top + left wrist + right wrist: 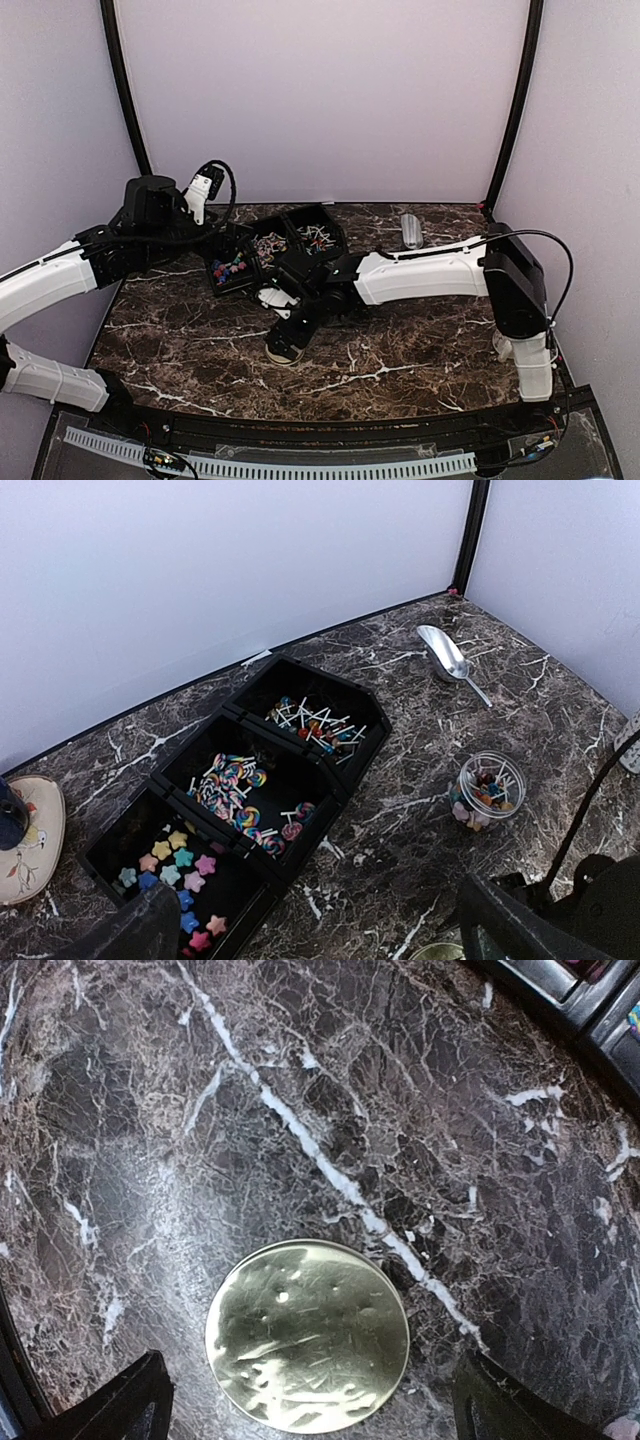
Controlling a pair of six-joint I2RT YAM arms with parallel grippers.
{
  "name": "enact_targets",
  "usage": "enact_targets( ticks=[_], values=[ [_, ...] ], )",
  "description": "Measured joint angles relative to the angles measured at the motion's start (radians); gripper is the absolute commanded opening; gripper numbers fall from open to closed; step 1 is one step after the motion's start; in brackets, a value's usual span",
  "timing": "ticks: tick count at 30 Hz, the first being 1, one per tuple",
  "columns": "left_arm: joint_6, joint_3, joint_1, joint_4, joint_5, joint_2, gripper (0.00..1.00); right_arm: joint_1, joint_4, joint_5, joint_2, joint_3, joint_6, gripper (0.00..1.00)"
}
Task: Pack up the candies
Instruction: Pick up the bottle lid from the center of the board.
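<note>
Right hand (310, 1365) hangs wide open just above the marble table (150, 1110). Its dark fingers (120, 1410) sit out at 8 and 4 o'clock of my wrist view, and a round gold lid (308, 1335) lies flat on the stone between them. Neither finger touches it, so nothing is gripped on this side. Up high, my left hand (320, 910) is spread just as wide, nothing between its fingers, looking down on the whole spread. And there are the candies (240, 790), sorted in a black three-bin tray (300, 667) that runs from 7 o'clock to 1 o'clock in that view. Coloured stars (175, 865) fill the nearest bin, swirl lollipops (235, 785) the middle one, and small stick lollipops (315, 720) the far one. More sweets show inside a clear glass jar (488, 757), standing upright at 3 o'clock of the tray and well apart from it. A silver scoop (445, 658) lies at 12 o'clock of the jar, near the back wall. Over at 9 o'clock, a round tan disc (35, 845) with a drawing on it rests on the table edge. From overhead, the gold lid sits at 6 o'clock of the tray, right under my right hand.
</note>
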Motion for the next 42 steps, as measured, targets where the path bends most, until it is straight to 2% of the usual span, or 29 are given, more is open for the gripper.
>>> enact_targets(
  ticks=[23, 35, 42],
  values=[
    [-0.018, 0.002, 0.000, -0.021, -0.029, 0.043, 0.99, 0.015, -0.084, 0.045, 0.168, 0.189, -0.026, 0.97],
    [-0.018, 0.003, 0.000, -0.021, -0.032, 0.054, 0.99, 0.019, -0.114, 0.087, 0.194, 0.190, -0.032, 0.97],
    [-0.018, 0.003, 0.000, -0.020, -0.032, 0.054, 0.99, 0.019, -0.076, 0.103, 0.130, 0.084, -0.026, 0.98]
  ],
)
